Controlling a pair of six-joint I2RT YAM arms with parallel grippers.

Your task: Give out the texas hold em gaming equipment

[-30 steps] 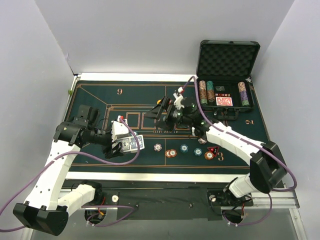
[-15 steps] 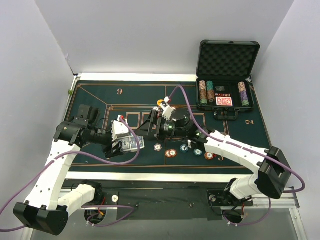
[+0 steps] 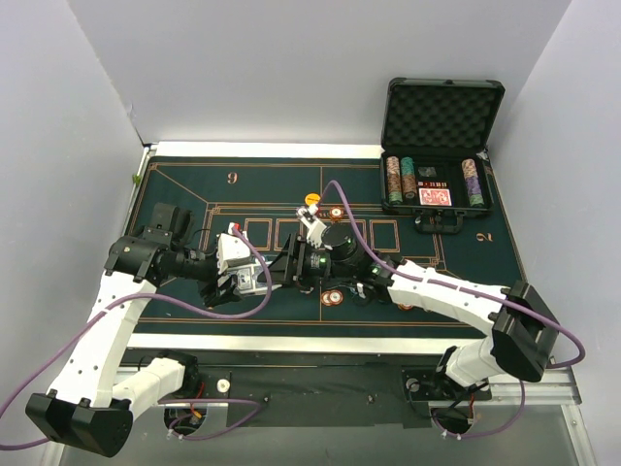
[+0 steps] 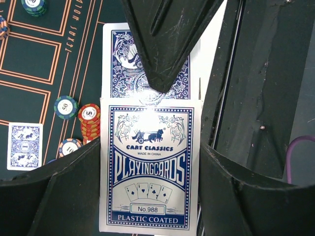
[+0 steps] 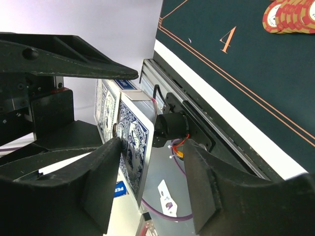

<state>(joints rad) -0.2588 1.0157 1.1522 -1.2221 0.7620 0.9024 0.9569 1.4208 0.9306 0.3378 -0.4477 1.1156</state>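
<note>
Top view: the left gripper's (image 3: 241, 287) jaws pinch the card box (image 3: 254, 280) over the desk's (image 3: 194, 194) near-left felt, with the right gripper (image 3: 283, 267) just beside it.

Left wrist: a blue-backed card (image 4: 120, 54) juts past the box's top edge.

Right wrist: the right jaws are spread around that card (image 5: 133, 142), one finger (image 5: 106, 162) touching it.

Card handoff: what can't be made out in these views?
- Card: face hidden, only its blue back shows in both wrist views.
- Count of cards inside the box: box hides them.
- Chips, top view: right arm covers most of the row.
- Red deck, top view: too small to read.
</note>
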